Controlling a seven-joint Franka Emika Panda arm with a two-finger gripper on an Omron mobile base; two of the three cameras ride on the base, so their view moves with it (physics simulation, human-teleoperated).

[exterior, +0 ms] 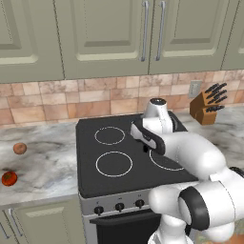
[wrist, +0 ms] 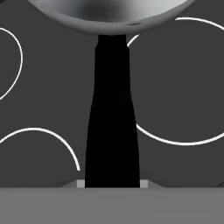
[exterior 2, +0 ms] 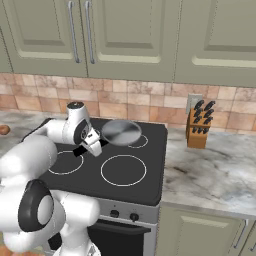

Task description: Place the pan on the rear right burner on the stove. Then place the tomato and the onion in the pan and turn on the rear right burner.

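Kitchen: stove (exterior: 90,157), cabinets (exterior: 105,33), knife block (exterior 2: 198,125).

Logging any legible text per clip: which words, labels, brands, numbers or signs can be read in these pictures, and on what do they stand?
None can be read.
Black glass-topped stove: only plain white ring outlines, no lettering.
Small black knobs: any markings are too small to tell.
Wooden knife block: no label shows.
Grey-green cabinet doors: plain.
Shiny grey metal pan with black handle: no brand mark visible.

white arm bent forward and low, hand (exterior 2: 88,146) clamped shut, wrist level
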